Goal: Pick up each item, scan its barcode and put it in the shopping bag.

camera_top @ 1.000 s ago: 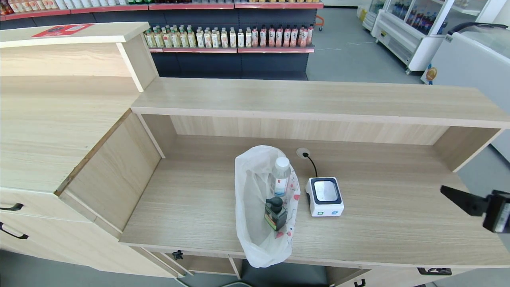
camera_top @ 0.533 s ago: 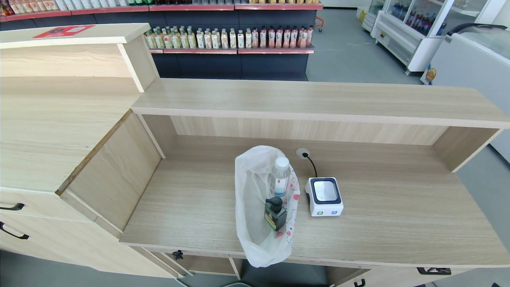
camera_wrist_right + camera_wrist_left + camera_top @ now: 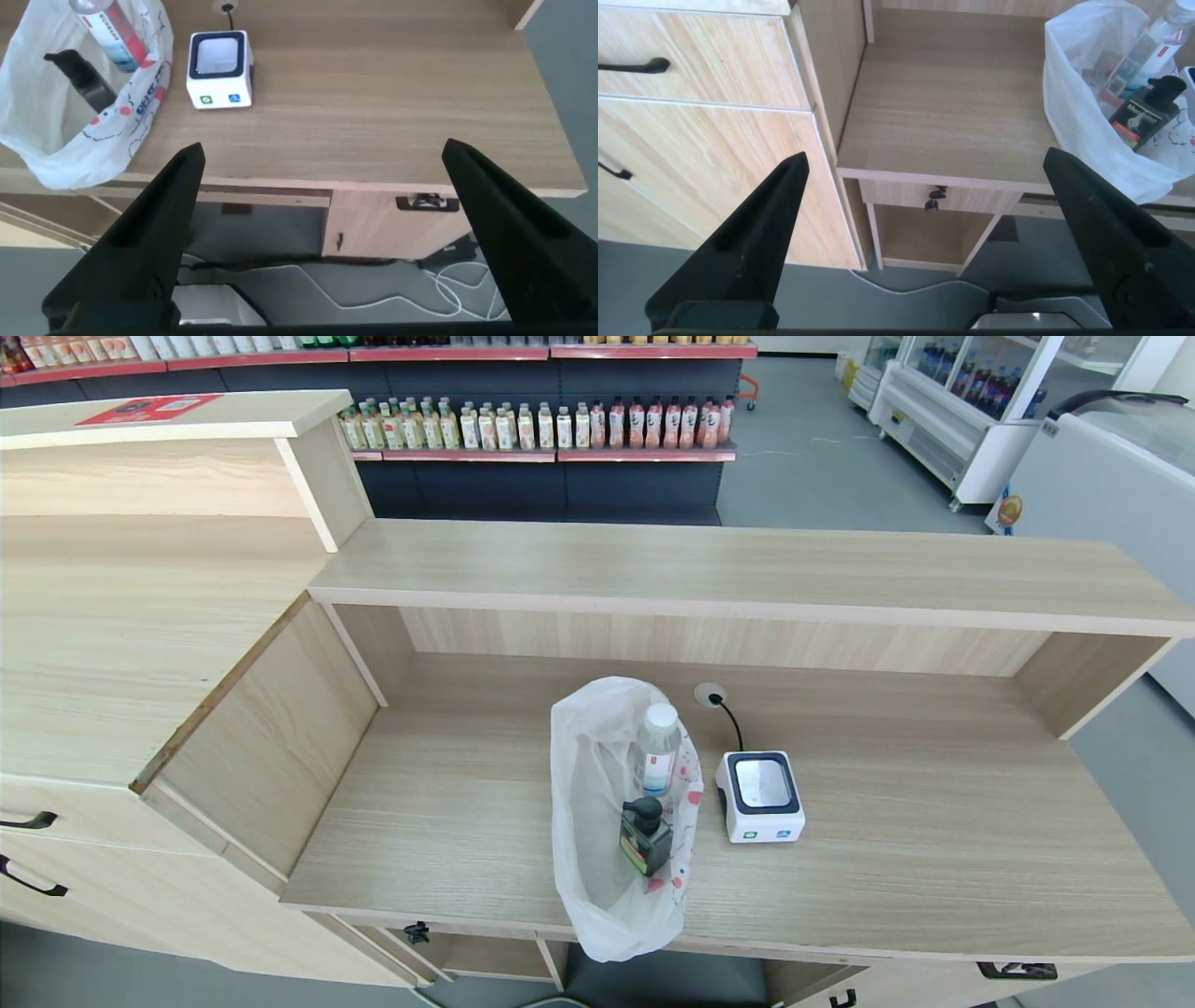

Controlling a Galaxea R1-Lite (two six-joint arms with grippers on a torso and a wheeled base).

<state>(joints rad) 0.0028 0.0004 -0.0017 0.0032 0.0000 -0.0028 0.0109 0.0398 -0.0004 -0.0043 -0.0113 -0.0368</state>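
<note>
A white plastic shopping bag (image 3: 607,821) stands open on the wooden counter (image 3: 934,859), hanging a little over its front edge. Inside it are a clear bottle with a white cap (image 3: 656,747) and a dark pump bottle (image 3: 644,835). To the bag's right sits the white barcode scanner (image 3: 759,795) with its black cable. My left gripper (image 3: 924,233) is open, held high off the counter's front left corner, the shopping bag (image 3: 1102,93) beyond it. My right gripper (image 3: 327,233) is open, held high before the counter's front edge, with the barcode scanner (image 3: 220,69) and shopping bag (image 3: 84,103) ahead.
A raised ledge (image 3: 747,569) runs along the back of the counter, with a taller wooden unit (image 3: 140,616) on the left. Drawers with black handles (image 3: 635,67) are beneath. Store shelves with bottles (image 3: 541,425) and coolers (image 3: 971,411) stand behind.
My right gripper, seen at the right edge of the head view a second ago, has dropped out of that view. The bag, bottles and scanner have not moved.
</note>
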